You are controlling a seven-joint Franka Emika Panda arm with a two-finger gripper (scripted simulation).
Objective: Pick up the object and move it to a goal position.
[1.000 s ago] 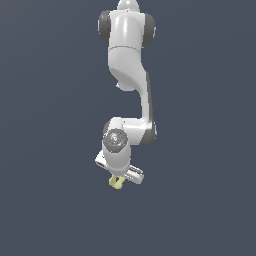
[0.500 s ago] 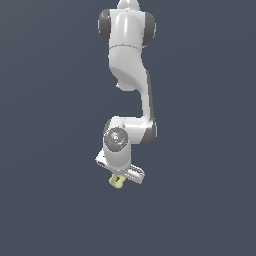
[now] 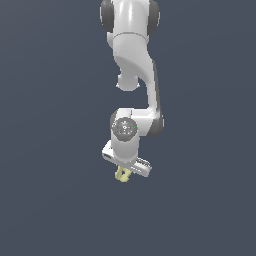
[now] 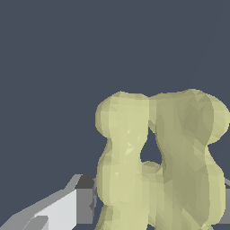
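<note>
the object (image 3: pixel 122 175) was clamped in the claw (image 3: pixel 125 170), hanging just beneath it; pickup looked done, while carrying to an unseen goal apparently remained.

Lower end of the object (image 4: pixel 157 157) hidden in the hand (image 3: pixel 124 170).

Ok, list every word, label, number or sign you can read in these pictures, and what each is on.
None to read: the arm, the fingers and the pale-yellow object carry no text. The round mark on the wrist joint is too blurred to read.
</note>
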